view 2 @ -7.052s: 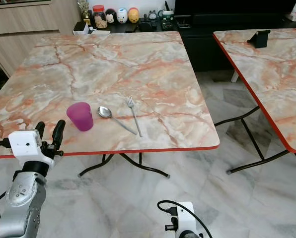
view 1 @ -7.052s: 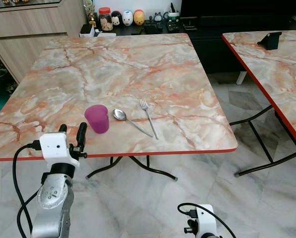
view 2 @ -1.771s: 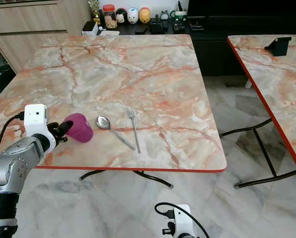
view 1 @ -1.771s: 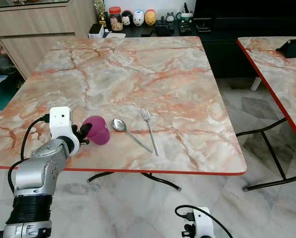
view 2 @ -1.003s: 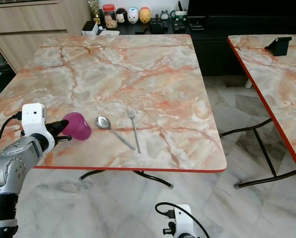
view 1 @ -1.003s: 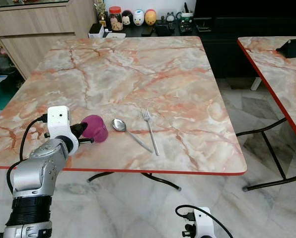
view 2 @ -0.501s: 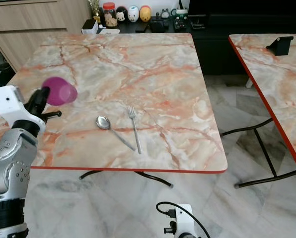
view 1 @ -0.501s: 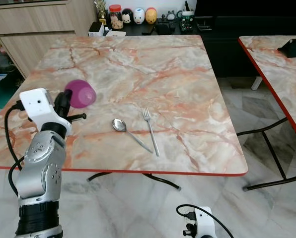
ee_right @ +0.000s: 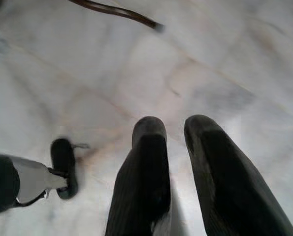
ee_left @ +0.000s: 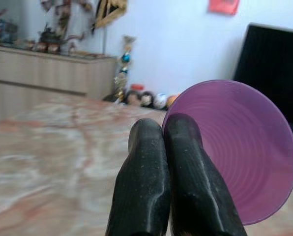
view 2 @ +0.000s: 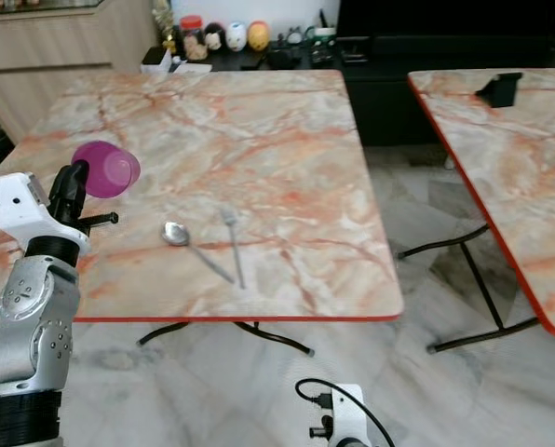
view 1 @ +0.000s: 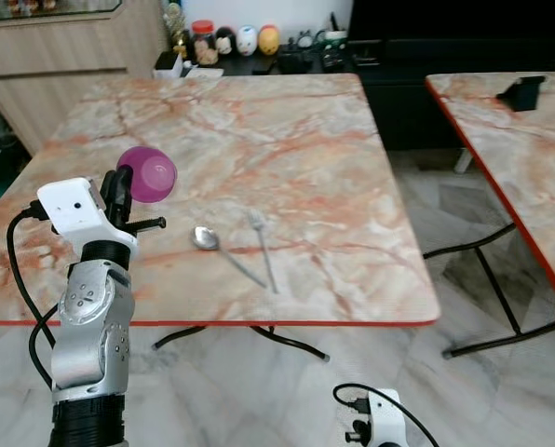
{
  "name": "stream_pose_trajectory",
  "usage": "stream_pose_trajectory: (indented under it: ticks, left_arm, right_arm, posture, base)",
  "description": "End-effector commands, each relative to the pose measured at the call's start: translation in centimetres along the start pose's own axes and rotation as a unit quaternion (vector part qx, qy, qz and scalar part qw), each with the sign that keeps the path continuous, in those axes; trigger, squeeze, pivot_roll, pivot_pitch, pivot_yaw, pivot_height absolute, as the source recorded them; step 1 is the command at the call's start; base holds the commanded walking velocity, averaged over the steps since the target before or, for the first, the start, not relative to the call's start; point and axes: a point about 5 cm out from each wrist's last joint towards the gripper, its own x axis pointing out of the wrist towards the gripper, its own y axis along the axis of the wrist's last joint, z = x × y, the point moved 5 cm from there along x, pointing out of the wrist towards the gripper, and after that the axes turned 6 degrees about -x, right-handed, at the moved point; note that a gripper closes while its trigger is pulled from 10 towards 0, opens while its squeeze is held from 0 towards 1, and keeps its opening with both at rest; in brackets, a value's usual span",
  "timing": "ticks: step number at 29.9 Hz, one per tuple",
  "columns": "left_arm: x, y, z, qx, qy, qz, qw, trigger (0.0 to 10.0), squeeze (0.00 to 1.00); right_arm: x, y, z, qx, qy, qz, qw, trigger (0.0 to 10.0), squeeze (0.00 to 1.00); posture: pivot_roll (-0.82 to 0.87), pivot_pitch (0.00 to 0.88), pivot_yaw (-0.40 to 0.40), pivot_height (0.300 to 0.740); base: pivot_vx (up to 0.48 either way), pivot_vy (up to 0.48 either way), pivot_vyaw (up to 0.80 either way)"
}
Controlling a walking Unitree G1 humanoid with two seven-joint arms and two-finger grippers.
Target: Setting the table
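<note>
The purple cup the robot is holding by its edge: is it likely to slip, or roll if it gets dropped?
The purple cup looks like thin plastic, so probably light. The left gripper pinches only its rim, so it might pivot or slip. Its round body would likely roll on the smooth marble table.

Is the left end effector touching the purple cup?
Touching. In the left wrist view the left end effector has its two fingers pressed together on the rim of the cup; the left eye view shows the cup lifted above the table.
</note>
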Motion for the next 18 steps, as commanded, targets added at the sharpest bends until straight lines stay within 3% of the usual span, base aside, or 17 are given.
stream_pose_trajectory:
  ticks: [1,5,18]
  left_arm:
    - [0.2,0.53,-0.58,0.007,0.008,0.013,1.0,10.0,0.0]
    - [0.29,0.55,-0.59,0.007,0.009,0.016,1.0,10.0,0.0]
    - [0.5,0.79,-1.09,0.003,0.024,0.024,0.999,10.0,0.0]
  right_arm:
    - [-0.01,-0.26,-0.1,0.006,0.001,-0.007,1.0,10.0,0.0]
    - [0.0,-0.19,-0.09,0.004,0.001,-0.006,1.0,10.0,0.0]
    - [0.07,0.51,-0.11,-0.007,0.004,0.008,1.0,10.0,0.0]
  posture:
    - [0.03,0.018,0.024,0.74]
    - [0.03,0.022,0.023,0.74]
    - [0.03,0.066,0.023,0.74]
  base:
    - [0.0,-0.472,-0.74]
    - [0.0,-0.472,-0.73]
    - [0.0,-0.467,0.0]
